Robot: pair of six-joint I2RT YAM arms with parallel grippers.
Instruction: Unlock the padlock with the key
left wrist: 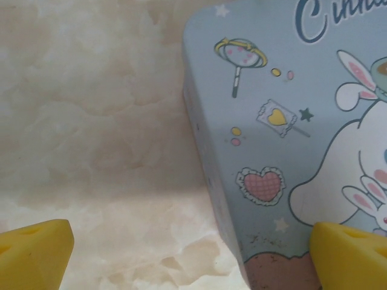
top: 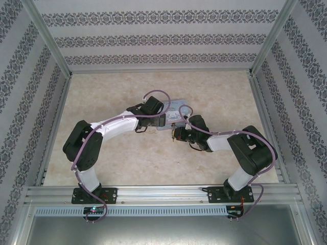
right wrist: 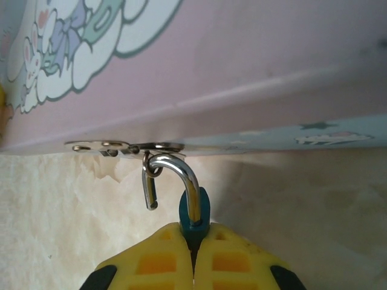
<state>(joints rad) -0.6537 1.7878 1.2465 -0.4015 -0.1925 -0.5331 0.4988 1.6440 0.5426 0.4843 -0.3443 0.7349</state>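
Fingers (right wrist: 157, 260) of the right gripper (right wrist: 195, 238) are clamped on the padlock (right wrist: 195, 214), held at the edge of the tin (right wrist: 242, 66). Its long axis runs straight away from them, shackle (right wrist: 178, 166) hooked through the clasp (right wrist: 103, 145). Left gripper (left wrist: 193, 257) fingers (left wrist: 36, 248) are spread wide across the tin's side.

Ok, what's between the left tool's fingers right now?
Left wrist view: bare table and the tin's side edge lie between the open left tool's fingers; nothing is gripped.

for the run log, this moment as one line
left gripper open over pastel-blue rectangular tin edge | right gripper shut on small teal metal padlock | shackle in hasp
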